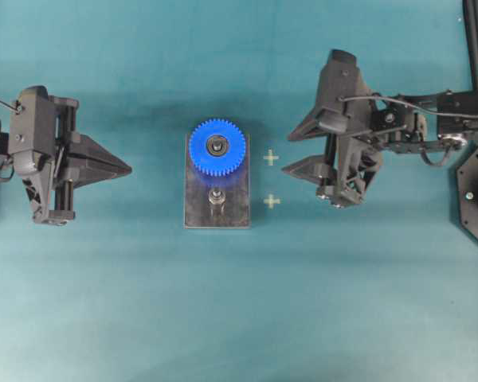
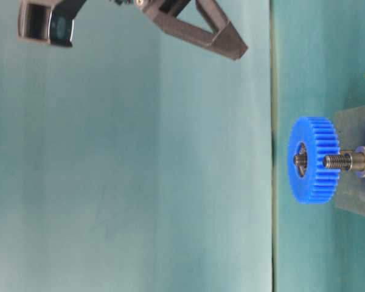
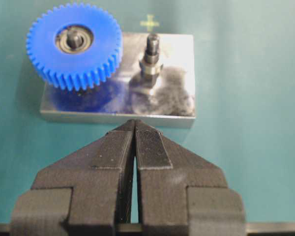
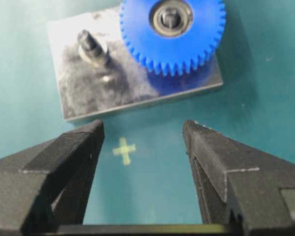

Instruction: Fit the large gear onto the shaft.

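On the left, the left gripper (image 1: 127, 168) is hovering over the teal desk (image 1: 239, 318), its fingers (image 3: 150, 147) pressing together into a closed point that is aiming toward the middle. It is holding nothing and is sitting well apart from the plate.

In the middle, the grey plate (image 1: 231, 215) is lying flat on the desk. The large gear (image 1: 217, 147) is sitting on the shaft (image 1: 217, 145) at the far end of the plate in the overhead view, the shaft's tip showing through the metal-ringed hub; the blue teeth are overhanging the plate's edge slightly. The second peg (image 1: 216, 197) is standing bare and upright on the near end of the plate, its threaded tip showing in the table-level view.

Just right of the plate, two pale cross marks (image 1: 271, 157) are showing on the desk surface. I am seeing no readable writing, labels or brand names anywhere.

On the right, the right gripper (image 1: 295, 149) is hanging clear of the plate, its fingers (image 4: 73, 147) standing spread wide and holding nothing, with one cross mark visible between them from the wrist view.
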Controlling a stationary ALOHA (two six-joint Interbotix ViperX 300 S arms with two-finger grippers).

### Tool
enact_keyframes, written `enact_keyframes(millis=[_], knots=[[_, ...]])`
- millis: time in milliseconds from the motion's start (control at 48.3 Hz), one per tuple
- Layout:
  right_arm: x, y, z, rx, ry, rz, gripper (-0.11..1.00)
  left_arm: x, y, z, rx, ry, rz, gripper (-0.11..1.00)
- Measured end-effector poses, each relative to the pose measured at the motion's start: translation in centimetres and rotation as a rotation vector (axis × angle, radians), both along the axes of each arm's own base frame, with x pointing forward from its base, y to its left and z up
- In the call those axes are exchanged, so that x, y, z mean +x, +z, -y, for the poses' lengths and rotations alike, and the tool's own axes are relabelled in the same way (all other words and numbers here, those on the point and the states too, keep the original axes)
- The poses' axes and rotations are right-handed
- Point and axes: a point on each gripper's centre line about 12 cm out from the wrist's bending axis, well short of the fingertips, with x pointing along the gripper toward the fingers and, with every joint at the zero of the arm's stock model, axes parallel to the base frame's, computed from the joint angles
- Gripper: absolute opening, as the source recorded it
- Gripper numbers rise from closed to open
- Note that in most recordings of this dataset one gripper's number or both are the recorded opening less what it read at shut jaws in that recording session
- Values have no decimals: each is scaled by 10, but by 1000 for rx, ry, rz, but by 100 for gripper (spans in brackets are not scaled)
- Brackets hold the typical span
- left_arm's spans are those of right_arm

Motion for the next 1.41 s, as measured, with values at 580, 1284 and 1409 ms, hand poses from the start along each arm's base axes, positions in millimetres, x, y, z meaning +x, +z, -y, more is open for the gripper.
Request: enact_keyframes(millis=[580,1284,1409], knots=[[-4,-6,0,-2,-4,17,69,0,-2,0,0,0,-11,0],[-10,-18,-3,-13,-4,100,69,-2,-5,0,0,0,-20,0],[-10,-19,-2,-13,-4,100,69,-2,-5,0,0,0,-20,0]])
